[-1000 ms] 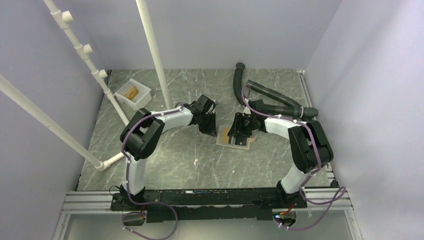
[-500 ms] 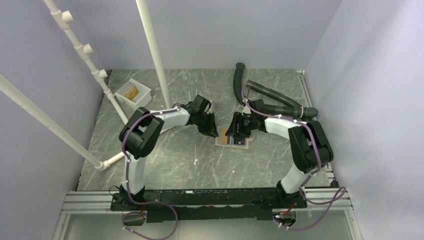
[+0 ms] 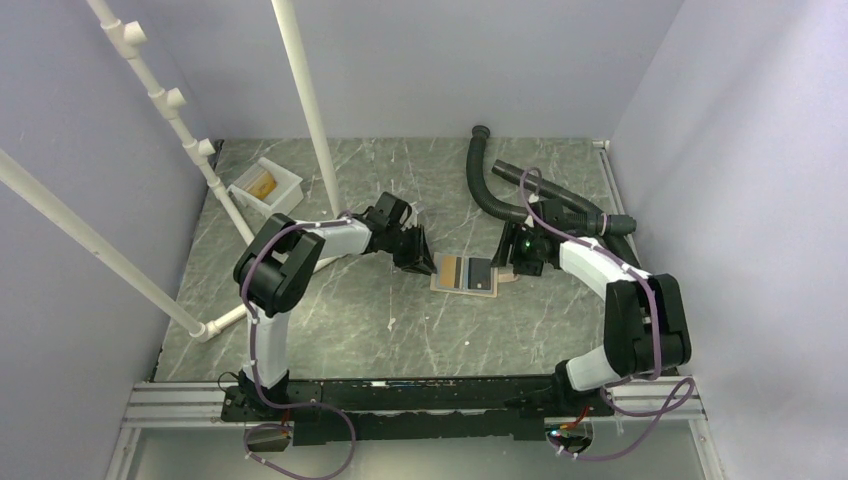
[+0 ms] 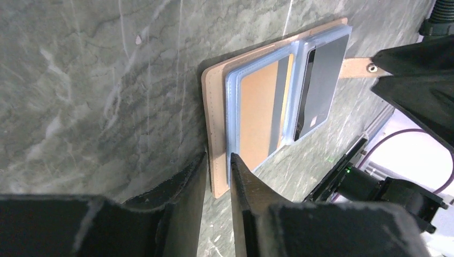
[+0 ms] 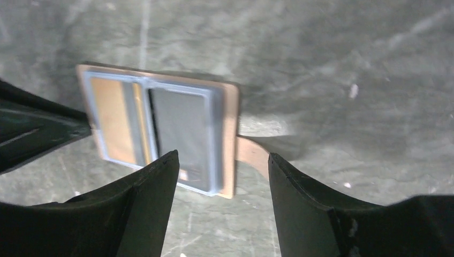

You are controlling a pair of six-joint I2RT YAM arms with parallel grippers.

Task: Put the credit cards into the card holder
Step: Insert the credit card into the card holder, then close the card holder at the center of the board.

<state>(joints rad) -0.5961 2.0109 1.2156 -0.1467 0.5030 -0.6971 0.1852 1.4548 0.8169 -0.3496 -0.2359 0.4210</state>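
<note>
Part open at the edge of the tan-brown folding card holder [image 4: 214, 118], the left tool [image 4: 217, 163] must pin it flat; the right tool [image 5: 222, 158], fingers apart, can seat the dark grey plastic card [image 5: 179, 126].

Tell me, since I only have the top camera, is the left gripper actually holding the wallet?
Observer: No. The left wrist camera shows the left gripper part open at the tan edge of the wallet.
Operator: Are any cards in it?
Observer: A golden-brown card sits under the clear sleeve on one side and a dark grey card under the other.
Operator: And the right gripper?
Observer: The right wrist camera shows the right gripper open wide and holding nothing.
</note>
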